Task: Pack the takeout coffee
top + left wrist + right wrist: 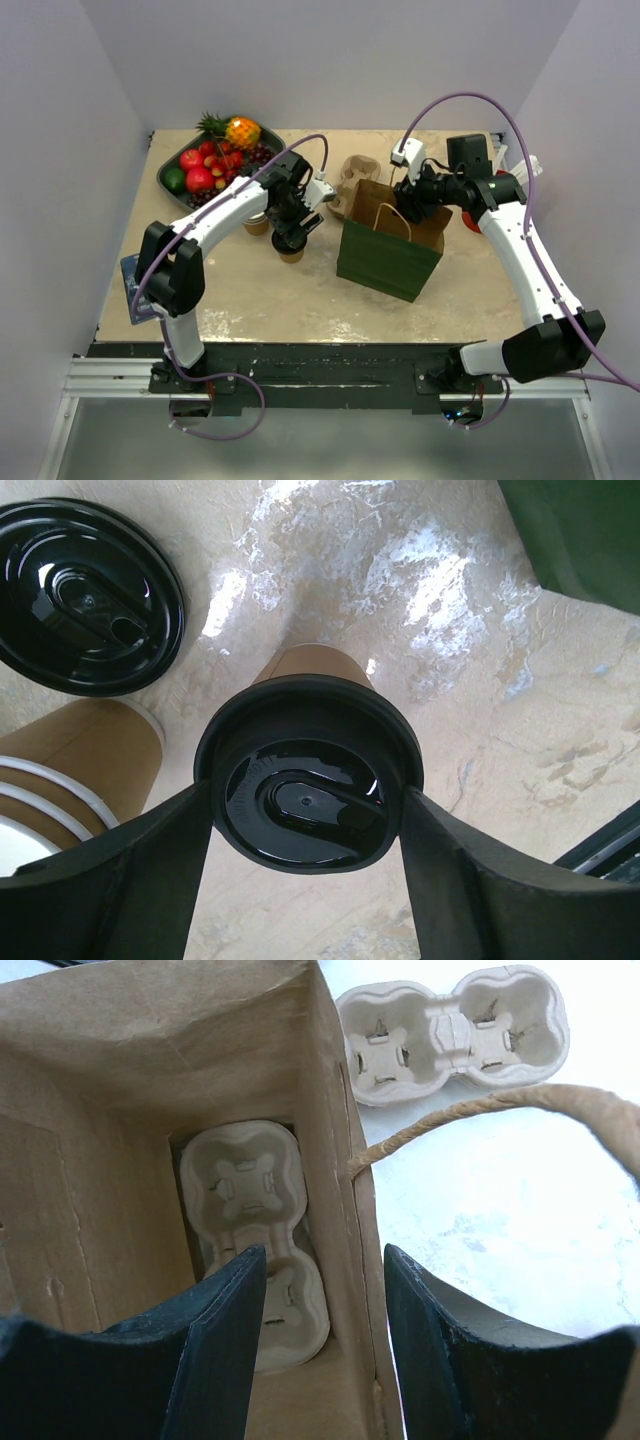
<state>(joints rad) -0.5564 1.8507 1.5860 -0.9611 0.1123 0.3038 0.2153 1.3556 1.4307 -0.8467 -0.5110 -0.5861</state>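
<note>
A kraft-tan takeout coffee cup [318, 665] with a black lid [300, 810] stands on the table left of the bag [291, 252]. My left gripper [305, 795] reaches down over it, with both fingers touching the lid's rim on opposite sides. A stack of tan cups [85, 755], unlidded with white rims, stands beside it, and a loose black lid [85, 595] lies on the table. My right gripper [325, 1255] is open and straddles the far wall of the dark green paper bag [385, 262], one finger inside and one outside. A pulp carrier [250, 1230] lies in the bag's bottom.
Another pulp carrier [455, 1040] lies on the table behind the bag. The bag's twine handle [500, 1110] arches above my right fingers. A dark tray of fruit [215, 160] sits at the back left, and a red cup [470, 218] shows behind my right arm.
</note>
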